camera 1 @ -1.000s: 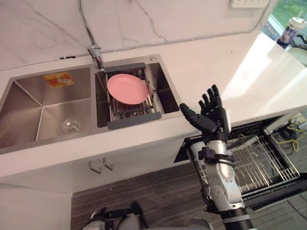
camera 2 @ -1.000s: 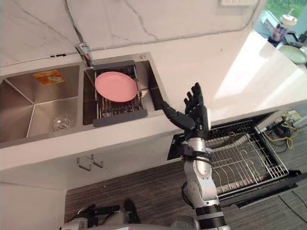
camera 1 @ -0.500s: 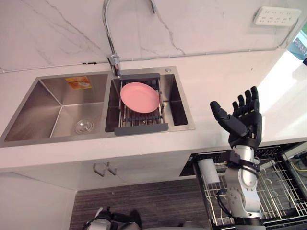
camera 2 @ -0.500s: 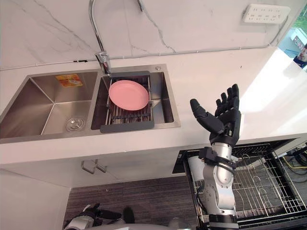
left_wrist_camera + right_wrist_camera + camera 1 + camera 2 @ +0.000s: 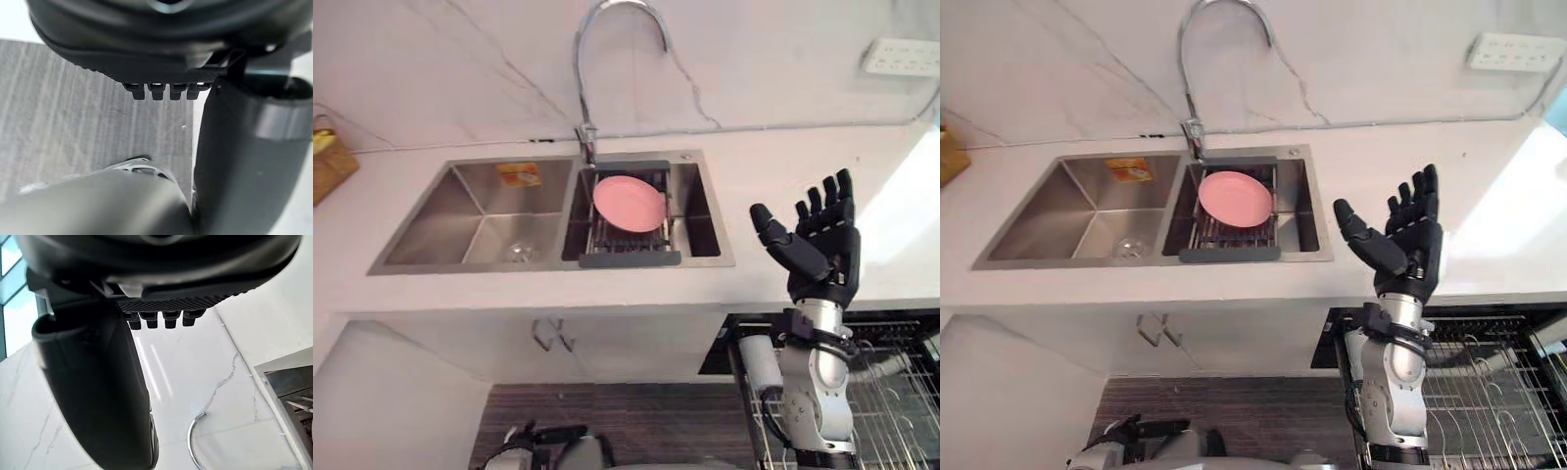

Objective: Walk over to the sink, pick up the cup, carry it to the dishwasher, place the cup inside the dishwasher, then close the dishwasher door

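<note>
Holds right hand point(image 5: 818, 250) up right of the sink point(image 5: 475, 211), fingers spread, empty (pink plate point(image 5: 628, 200) on the sink's rack point(image 5: 631, 258)); left hand point(image 5: 166, 44) below the sink, state unclear.

Open down into the left basin point(image 5: 480, 230) and over the table point(image 5: 803, 162) farther right; blocked in the right basin point(image 5: 705, 220) by rack point(image 5: 629, 258) and pink plate point(image 5: 628, 200), overhead by arching faucet point(image 5: 578, 88).

The double-bowl steel sink point(image 5: 460, 211) has a brushed, satin finish, while the tall curved tap point(image 5: 586, 139) is polished chrome. The round pink plate point(image 5: 628, 200) looks smooth and matt, on a metal wire rack point(image 5: 626, 240) with dark matt end bars. The white stone worktop point(image 5: 754, 157) is glossy. The right hand point(image 5: 822, 250) is matt black.
</note>
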